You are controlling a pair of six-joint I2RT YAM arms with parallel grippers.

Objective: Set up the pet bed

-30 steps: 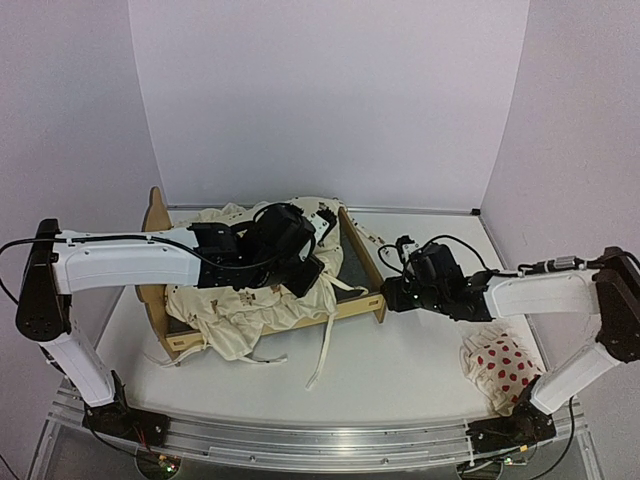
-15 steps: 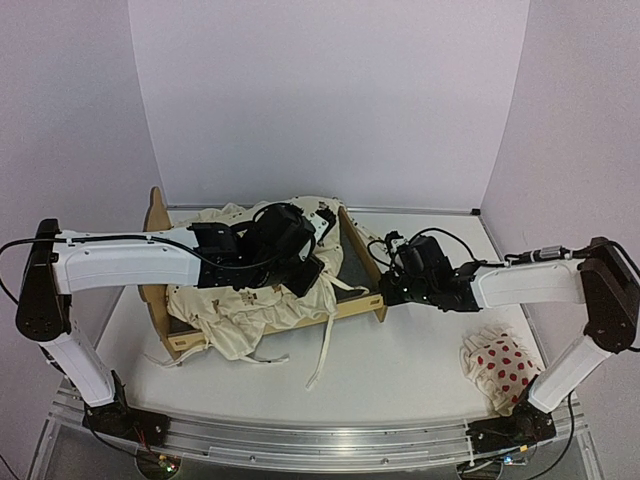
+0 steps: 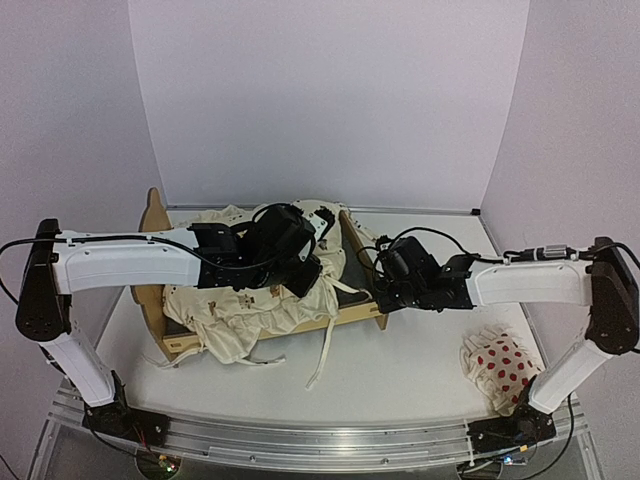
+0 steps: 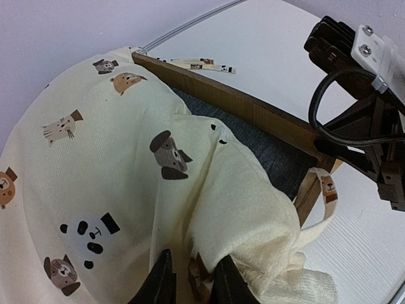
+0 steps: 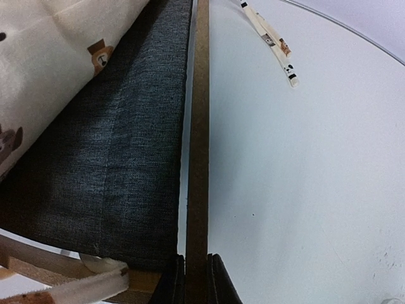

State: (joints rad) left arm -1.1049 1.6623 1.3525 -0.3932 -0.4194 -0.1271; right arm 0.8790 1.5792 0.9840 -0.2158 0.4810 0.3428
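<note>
Between the tips of the left gripper [image 4: 192, 286] a fold of the cushion [image 4: 95, 158] sits pinched, the rest bunched ahead over the bed [image 4: 247, 113]; the right gripper [image 5: 196, 278] clamps the bed's end board, grey base to its left, table [image 5: 304, 164] to its right; judging by this, cushion-spreading is underway; next, pull cloth flat while the frame is steadied.
</note>
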